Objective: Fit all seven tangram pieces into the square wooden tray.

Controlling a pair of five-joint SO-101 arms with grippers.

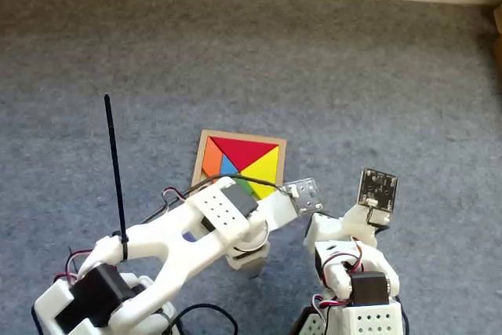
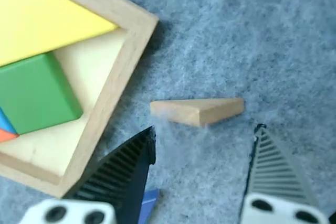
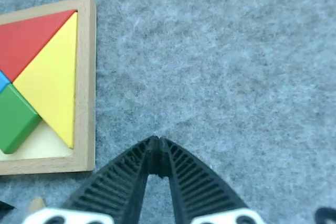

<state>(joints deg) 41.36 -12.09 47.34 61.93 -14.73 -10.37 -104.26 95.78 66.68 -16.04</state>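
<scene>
1. Square wooden tray (image 1: 201, 154) lies flat on grey carpet (image 1: 353, 76), just ahead of both arm bases.
2. 5 coloured pieces sit in the tray, packed edge to edge: red triangle (image 1: 245, 151), yellow triangle (image 1: 267, 169), orange piece (image 1: 212, 161), blue piece (image 1: 228, 165), green square (image 1: 245, 187).
3. In the left wrist view, the tray rim (image 2: 110, 95) frames the yellow triangle (image 2: 42, 19) and green square (image 2: 34, 93). A strip of bare tray floor (image 2: 89, 72) shows in the corner beside them.
4. Plain wooden triangle (image 2: 202, 109) stands on its long edge on the carpet outside the tray, near that corner and clear of the rim.
5. Left gripper (image 2: 206, 128) has its jaws spread wide and grasps nothing. It is low over the carpet, with the wooden triangle just beyond the tips. The black finger (image 2: 126, 171) is on the tray side and the pale finger (image 2: 273, 166) on the far side.
6. A blue scrap (image 2: 149, 200) peeks out beside the black finger; cannot tell what it is.
7. Left arm (image 1: 196, 241) stretches from its base across the tray's near edge.
8. Right gripper (image 3: 157, 141) has its fingers pressed together, empty, over bare carpet beside the tray (image 3: 85, 77) and apart from the rim.
9. Right arm (image 1: 353, 272) sits folded by its base, off the tray's right side.
</scene>
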